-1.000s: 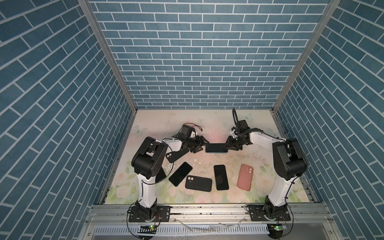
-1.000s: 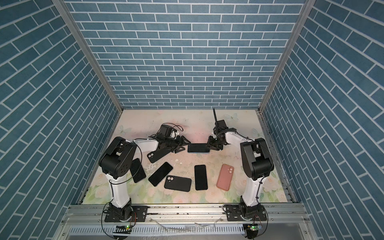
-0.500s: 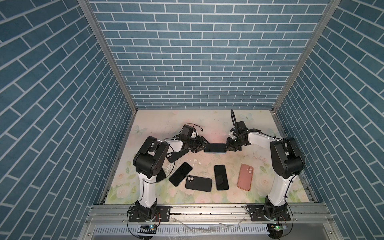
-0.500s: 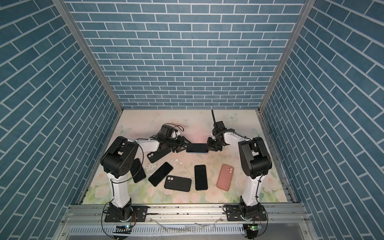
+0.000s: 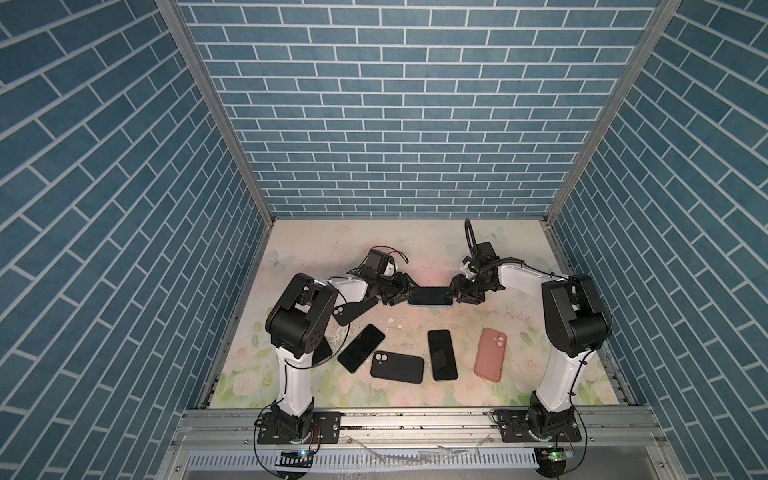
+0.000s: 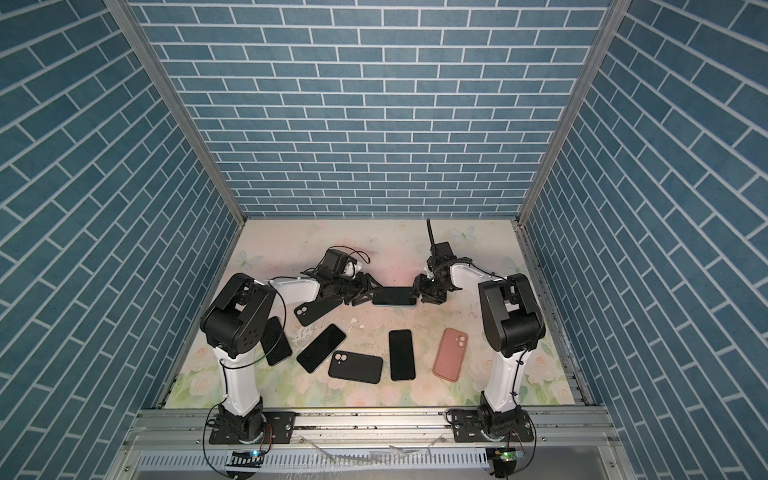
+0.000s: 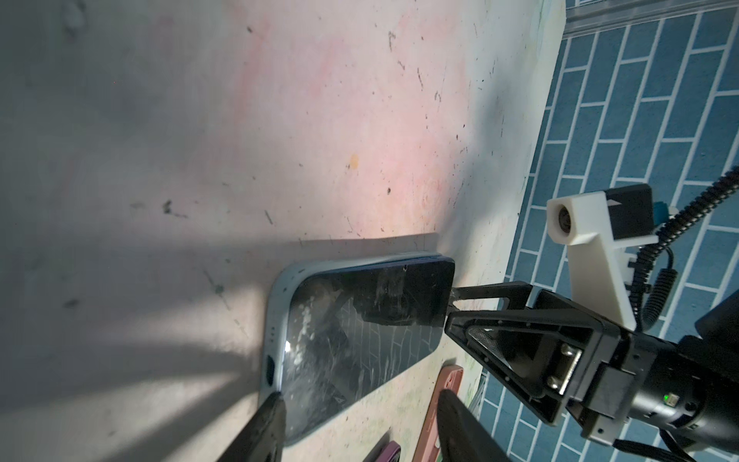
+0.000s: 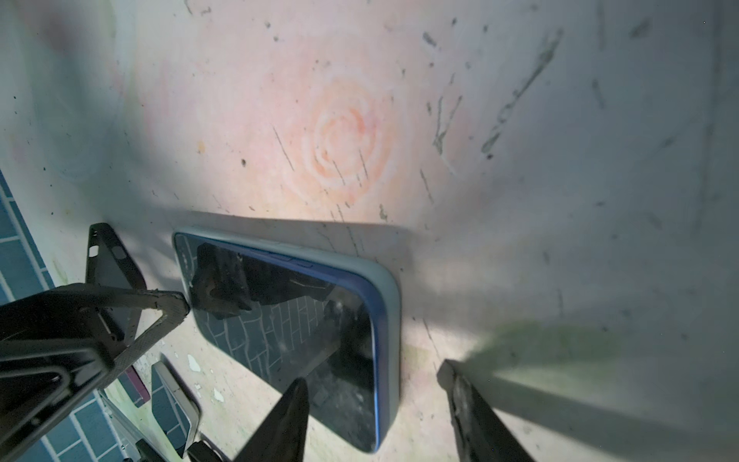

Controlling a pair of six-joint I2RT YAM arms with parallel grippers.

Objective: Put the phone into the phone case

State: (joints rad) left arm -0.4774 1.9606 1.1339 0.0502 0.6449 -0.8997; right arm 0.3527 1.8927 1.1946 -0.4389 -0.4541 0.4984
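Both top views: left gripper (image 5: 405, 291) and right gripper (image 5: 455, 293), both released, flank short edges of the phone (image 5: 430, 296).

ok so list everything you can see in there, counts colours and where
dark phone in a light blue soft case: one, screen up, mid-table between the end effectors
bare black slab phones: three, screen up, near row; the last is half hidden behind the left arm
black rubbery phone cases: two, one by the left arm, one flat in the near row
salmon-pink phone case: one, near row, right side
white crumbs: a few, mid-table
floral table mat: one, pale
blue brick walls: three sides
left end effector: black, open, at one end of the cased phone
right end effector: black, open, at the opposite end
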